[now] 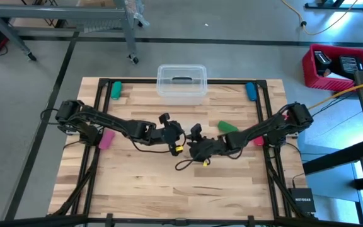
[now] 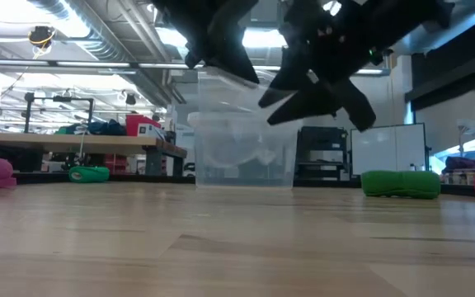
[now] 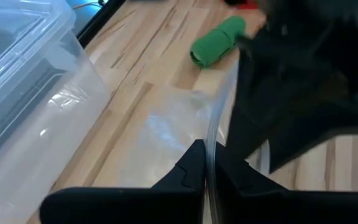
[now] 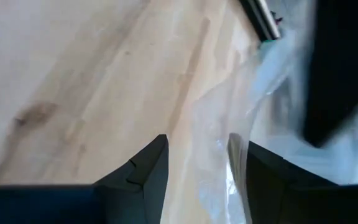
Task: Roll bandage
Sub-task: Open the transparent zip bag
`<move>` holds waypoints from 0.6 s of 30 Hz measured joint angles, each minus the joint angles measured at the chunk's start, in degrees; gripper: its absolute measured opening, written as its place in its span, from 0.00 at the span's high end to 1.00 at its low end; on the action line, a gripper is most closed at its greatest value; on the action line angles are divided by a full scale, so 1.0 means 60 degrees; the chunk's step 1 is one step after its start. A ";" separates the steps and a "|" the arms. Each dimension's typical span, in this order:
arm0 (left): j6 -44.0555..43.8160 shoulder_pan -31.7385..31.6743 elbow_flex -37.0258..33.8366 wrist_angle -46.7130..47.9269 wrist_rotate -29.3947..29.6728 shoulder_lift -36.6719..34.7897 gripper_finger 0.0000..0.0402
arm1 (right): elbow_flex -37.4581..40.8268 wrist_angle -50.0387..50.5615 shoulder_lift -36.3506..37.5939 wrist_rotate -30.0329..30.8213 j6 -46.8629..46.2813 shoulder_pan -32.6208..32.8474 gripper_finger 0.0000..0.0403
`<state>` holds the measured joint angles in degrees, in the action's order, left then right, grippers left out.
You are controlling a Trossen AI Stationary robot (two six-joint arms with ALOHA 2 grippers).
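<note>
No long green strip shows laid out. A soft green roll (image 1: 227, 127) lies on its side on the table right of centre; it also shows in the left wrist view (image 3: 218, 41) and the low view (image 2: 401, 183). Both grippers meet above the table's middle. My left gripper (image 1: 176, 140) is shut on a clear plastic bag (image 3: 166, 124). My right gripper (image 1: 194, 135) is open, and a fold of the bag (image 4: 219, 149) runs between its fingers (image 4: 148, 168). My left gripper (image 3: 205, 149) pinches a thin edge of the clear plastic bag (image 3: 215, 121) between its two shut fingers. The bag spreads out beyond the fingertips over the table. My right gripper (image 4: 197, 146) has the bag between its open fingers; whether they touch it I cannot tell.
A clear lidded plastic box (image 1: 181, 83) stands at the far middle. A small green cylinder (image 1: 116, 90) and a blue one (image 1: 251, 91) lie at the far corners. Pink rolls lie at the left (image 1: 106, 139) and right (image 1: 258, 140). Bare wood lies toward the near edge.
</note>
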<state>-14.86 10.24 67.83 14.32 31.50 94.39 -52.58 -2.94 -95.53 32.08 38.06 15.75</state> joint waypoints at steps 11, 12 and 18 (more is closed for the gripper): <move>-0.0282 0.0016 -0.0009 0.0046 0.1981 0.0050 0.99 | -0.0011 -0.0089 -0.0800 -0.1954 -0.2295 -0.0011 0.58; -0.0309 0.0018 -0.0011 0.0009 0.2018 0.0105 0.99 | -0.0011 -0.0083 -0.0801 -0.2064 -0.2419 -0.0011 0.58; -0.0312 0.0033 -0.0005 -0.0054 0.1751 0.0473 0.99 | 0.0009 0.0029 -0.0799 -0.1314 -0.2503 0.0002 0.58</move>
<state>-16.73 10.44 67.80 14.00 42.01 97.23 -52.52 -2.76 -100.32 24.20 23.05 15.76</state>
